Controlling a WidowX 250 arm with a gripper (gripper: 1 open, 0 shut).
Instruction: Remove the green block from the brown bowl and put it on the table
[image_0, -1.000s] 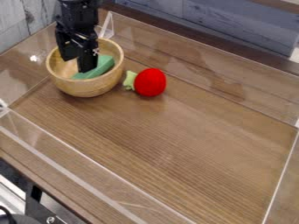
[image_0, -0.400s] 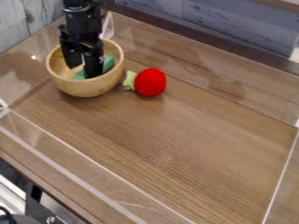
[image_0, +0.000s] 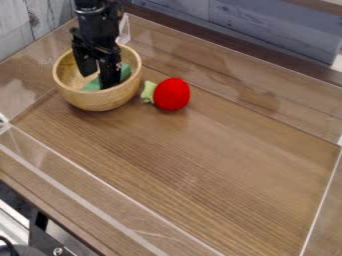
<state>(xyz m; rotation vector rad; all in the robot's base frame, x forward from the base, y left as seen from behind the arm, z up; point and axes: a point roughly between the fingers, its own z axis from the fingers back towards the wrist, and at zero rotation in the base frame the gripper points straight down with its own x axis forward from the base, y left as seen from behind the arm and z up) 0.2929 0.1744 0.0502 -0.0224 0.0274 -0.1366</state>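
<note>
Single view. The camera is looking down at a steep oblique angle from above and in front of the table (image_0: 201, 180), facing toward the grey plank wall (image_0: 254, 22) that is running along the top of the frame. It is standing at a moderate distance, taking in most of the tabletop, whose acrylic walls (image_0: 80, 205) are crossing the lower left and right edges. The arm is entering from the upper left of the frame. No second view is sharing the scene.
</note>
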